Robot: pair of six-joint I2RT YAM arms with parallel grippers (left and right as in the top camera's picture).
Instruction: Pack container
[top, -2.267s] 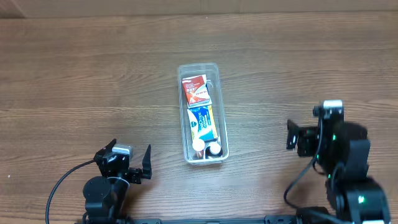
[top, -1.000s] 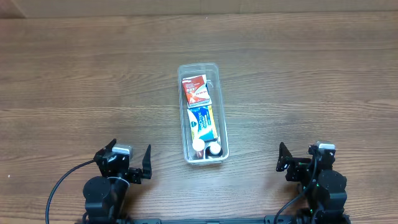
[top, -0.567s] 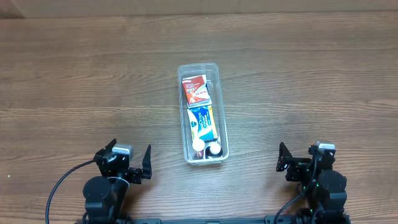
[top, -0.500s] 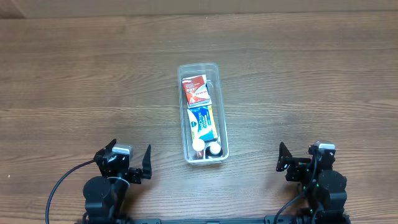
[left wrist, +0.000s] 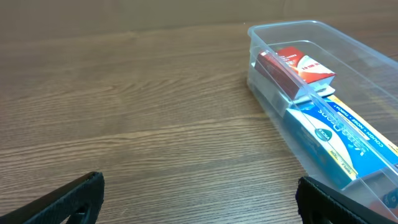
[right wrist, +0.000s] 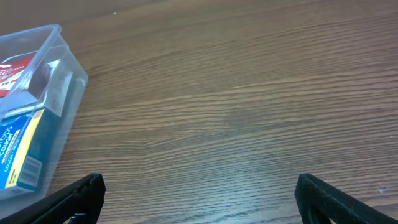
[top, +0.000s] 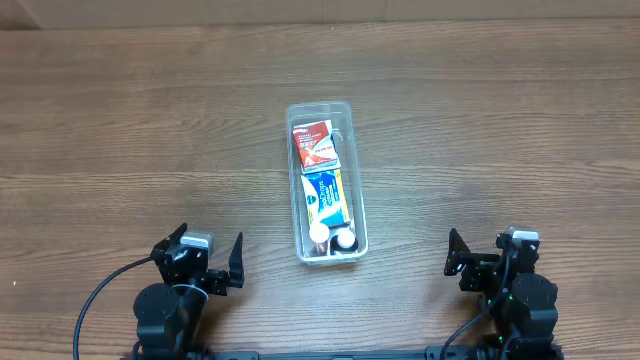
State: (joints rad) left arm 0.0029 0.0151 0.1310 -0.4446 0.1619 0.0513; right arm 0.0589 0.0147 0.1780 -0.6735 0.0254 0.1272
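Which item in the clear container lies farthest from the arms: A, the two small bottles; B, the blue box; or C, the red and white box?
C: seen from overhead, the red and white box sits toward the far end of the container, the blue box in the middle, and the bottles nearest the arms.

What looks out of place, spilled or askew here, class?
Nothing stands out. The red box, blue box and two small bottles lie inside the container; nothing is spilled on the table. The left gripper and right gripper are open, empty.
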